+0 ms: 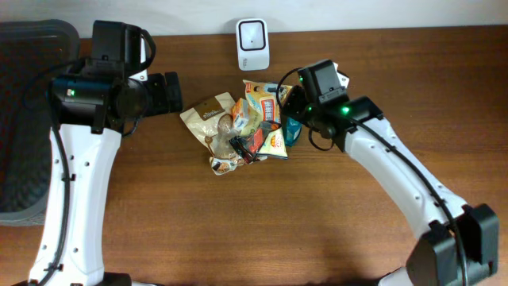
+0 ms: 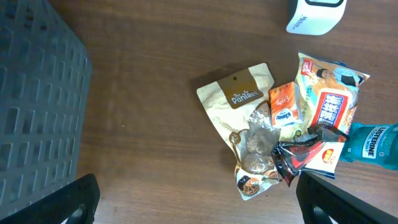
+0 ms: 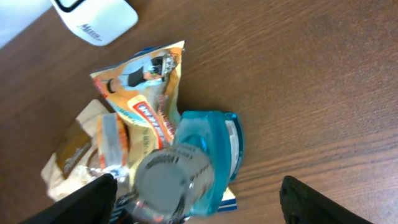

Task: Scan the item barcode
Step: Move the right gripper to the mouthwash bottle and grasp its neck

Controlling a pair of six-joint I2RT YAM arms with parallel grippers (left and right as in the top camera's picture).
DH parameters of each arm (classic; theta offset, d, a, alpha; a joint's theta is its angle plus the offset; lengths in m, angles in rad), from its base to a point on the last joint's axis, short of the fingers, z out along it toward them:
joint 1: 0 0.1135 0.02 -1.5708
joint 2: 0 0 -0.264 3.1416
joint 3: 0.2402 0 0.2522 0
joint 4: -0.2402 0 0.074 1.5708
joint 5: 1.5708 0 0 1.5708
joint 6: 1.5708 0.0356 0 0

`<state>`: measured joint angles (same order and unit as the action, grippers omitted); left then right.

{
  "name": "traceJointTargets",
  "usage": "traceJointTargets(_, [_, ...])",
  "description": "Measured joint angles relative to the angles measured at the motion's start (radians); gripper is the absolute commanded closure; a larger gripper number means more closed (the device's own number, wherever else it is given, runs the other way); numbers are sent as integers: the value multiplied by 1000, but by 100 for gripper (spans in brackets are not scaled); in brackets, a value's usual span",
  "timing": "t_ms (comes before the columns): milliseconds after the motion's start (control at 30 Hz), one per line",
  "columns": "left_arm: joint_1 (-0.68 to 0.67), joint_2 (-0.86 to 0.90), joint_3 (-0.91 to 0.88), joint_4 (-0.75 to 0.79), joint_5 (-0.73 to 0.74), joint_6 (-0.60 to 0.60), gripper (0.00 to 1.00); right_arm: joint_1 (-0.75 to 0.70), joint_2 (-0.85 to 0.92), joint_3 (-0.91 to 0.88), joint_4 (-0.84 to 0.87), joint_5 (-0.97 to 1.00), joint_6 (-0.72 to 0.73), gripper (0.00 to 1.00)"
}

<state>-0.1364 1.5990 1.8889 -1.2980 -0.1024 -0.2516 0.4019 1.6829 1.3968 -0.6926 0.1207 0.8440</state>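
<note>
Evidently the right gripper [image 3: 208,200] hung wide-jawed over the Listerine bottle [image 3: 208,146], at three o'clock of the snack pile [image 1: 238,127]; it should grip the body squarely; the left gripper [image 2: 199,202] gaped empty.

**Snack packets heaped on a brown wooden counter [image 1: 238,230]**
A white scanner [image 1: 252,44] stands at the counter's far edge, near the heap. A tan pouch [image 1: 208,114] lies flat on the heap's left side, with an orange-and-yellow snack bag [image 1: 262,102] just beside it. A teal bottle [image 1: 291,131] stands at the right edge. A dark mesh basket [image 1: 24,119] sits well apart, at far left.
</note>
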Motion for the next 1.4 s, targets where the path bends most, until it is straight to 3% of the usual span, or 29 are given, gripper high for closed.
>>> traceJointTargets(167, [0,0,0,0,0,0,1,0,6,0,16,15,19,36])
traceJointTargets(633, [0,0,0,0,0,0,1,14,11,0,54,13,21,37])
traceJointTargets(833, [0,0,0,0,0,0,1,14,82,1,69,13,18,49])
traceJointTargets(1100, [0,0,0,0,0,0,1,15,86,1,69,14,-34,57])
traceJointTargets(1400, [0,0,0,0,0,0,1,15,86,19,65,20,-128,58])
